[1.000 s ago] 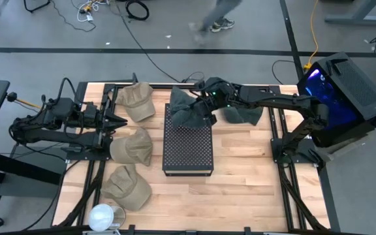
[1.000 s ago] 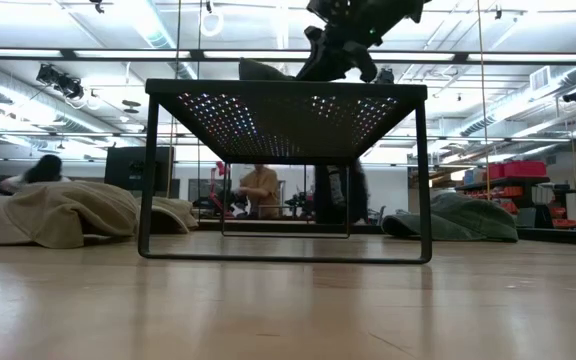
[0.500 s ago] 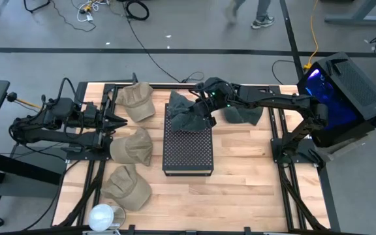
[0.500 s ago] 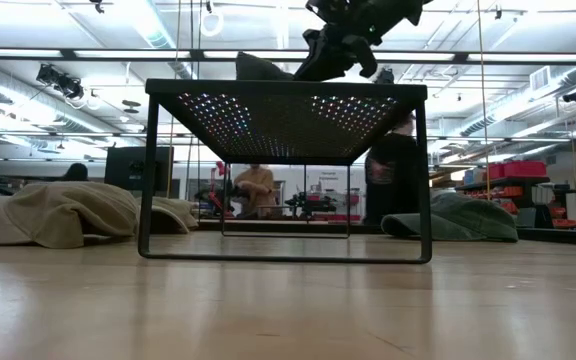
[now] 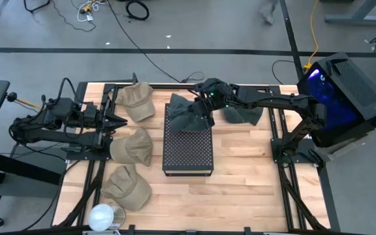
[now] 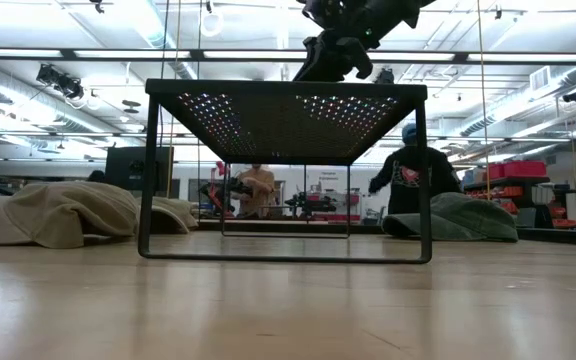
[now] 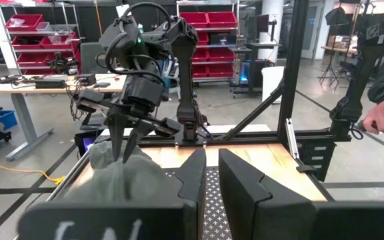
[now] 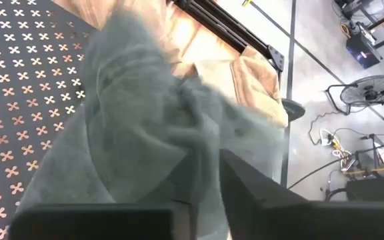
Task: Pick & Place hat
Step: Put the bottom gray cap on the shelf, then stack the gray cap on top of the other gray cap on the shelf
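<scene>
Since the earlier frame, your right gripper [image 5: 201, 109] has stayed down at the dark green hat [image 5: 187, 115], which lies on the perforated black stand [image 5: 188, 150]; its fingers part narrowly, holding nothing. Your left gripper [image 5: 117, 119] waits at the table's left, fingers nearly closed, empty. From the low camera, the hat is hidden behind the stand top.

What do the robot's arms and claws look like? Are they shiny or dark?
Both are dark, matte black. The right arm is long and jointed with small green lights near its wrist, ending in the right claw with two thin pointed fingers. The left arm looks the same, with black cables; the left claw is black too.
</scene>
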